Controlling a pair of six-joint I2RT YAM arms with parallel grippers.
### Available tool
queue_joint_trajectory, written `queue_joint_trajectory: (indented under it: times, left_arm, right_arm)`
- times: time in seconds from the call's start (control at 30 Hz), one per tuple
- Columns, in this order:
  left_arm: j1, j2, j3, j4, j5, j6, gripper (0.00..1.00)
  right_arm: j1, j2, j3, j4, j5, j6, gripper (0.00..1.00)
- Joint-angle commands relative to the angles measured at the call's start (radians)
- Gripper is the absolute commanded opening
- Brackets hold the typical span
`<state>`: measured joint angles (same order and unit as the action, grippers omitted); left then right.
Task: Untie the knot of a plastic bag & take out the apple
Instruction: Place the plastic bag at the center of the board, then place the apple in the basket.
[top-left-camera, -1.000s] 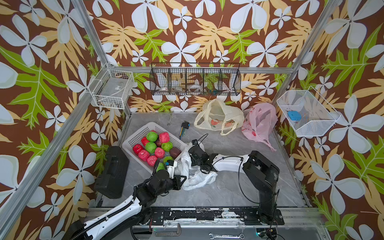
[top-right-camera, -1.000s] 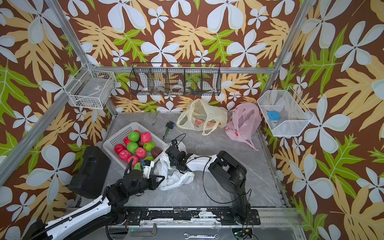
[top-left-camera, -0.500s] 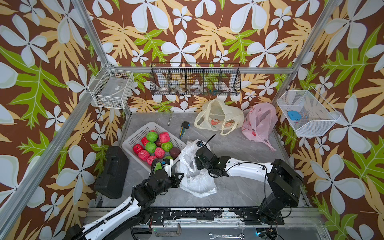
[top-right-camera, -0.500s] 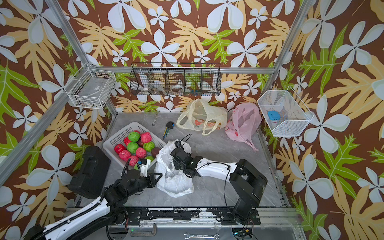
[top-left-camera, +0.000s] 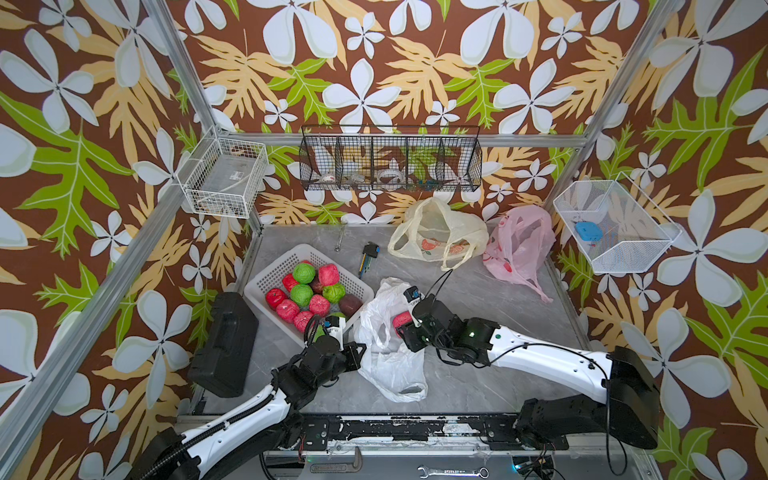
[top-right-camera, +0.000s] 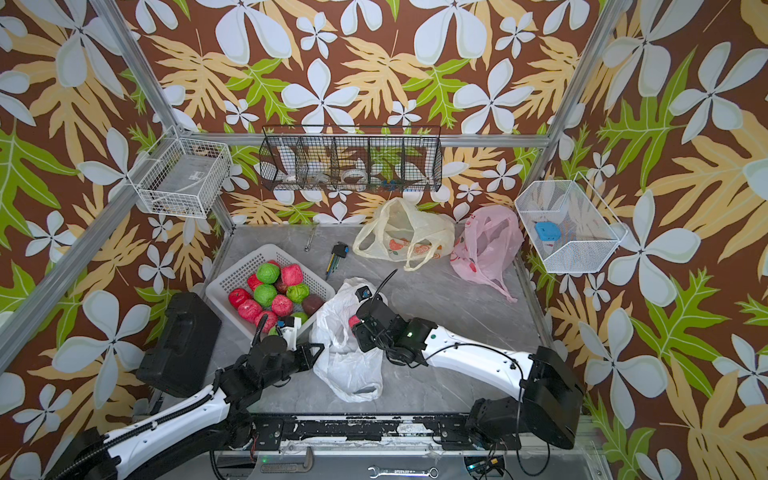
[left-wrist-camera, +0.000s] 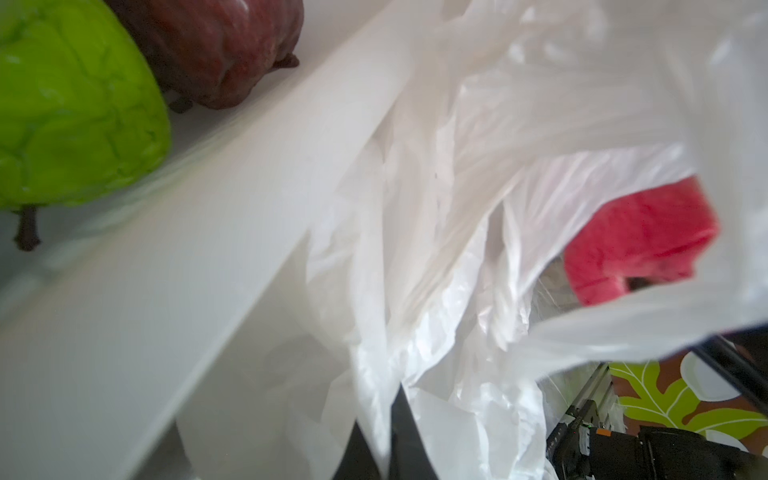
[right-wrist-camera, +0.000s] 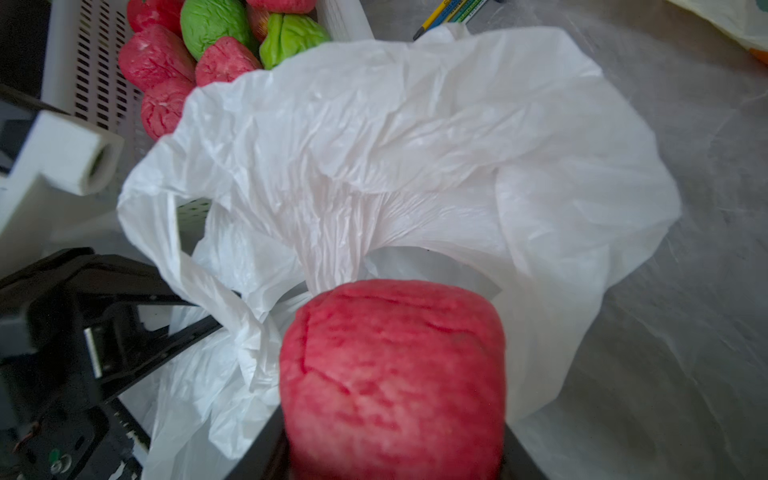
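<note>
The knot step looks done: the white plastic bag (top-left-camera: 390, 365) lies slack and open-mouthed on the grey table (top-left-camera: 498, 291), with its handles loose and no tie visible. The step in hand is the take-out. The right gripper (top-left-camera: 406, 330) has its jaws part-way apart and clamped on a red apple (right-wrist-camera: 392, 374). In the right wrist view the apple fills the space between the two dark fingers, with crumpled bag film behind and beside it. In both top views the apple sits at the bag's upper edge, at or just outside the mouth. I cannot tell whether it is fully clear of the film.

The left gripper (top-left-camera: 360, 352) has its jaws together, pinching a fold of the bag near one handle. This appears to anchor the bag against the pull. Just beyond it stands the white basket (top-left-camera: 266, 278), holding red and green apples.

The next move, as I judge it, calls for drawing the apple away from the bag while the left pinch holds the plastic down. The right arm should watch that no handle loop or film rides along on the fingers. The apple then needs a clear spot, perhaps the basket
</note>
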<state>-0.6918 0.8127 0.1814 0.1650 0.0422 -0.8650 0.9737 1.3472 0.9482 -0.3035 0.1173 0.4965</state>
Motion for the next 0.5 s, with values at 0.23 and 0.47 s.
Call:
queue_joint_trajectory:
  times: [0.23, 0.47]
  left_arm:
    - [0.002, 0.249, 0.116, 0.205, 0.076, 0.073, 0.00]
    - [0.002, 0.263, 0.147, 0.192, 0.108, 0.129, 0.26]
  right_arm:
    - [0.000, -0.194, 0.102, -0.165, 0.174, 0.015, 0.43]
    - [-0.020, -0.052, 0.312, -0.100, 0.236, -0.076, 0.42]
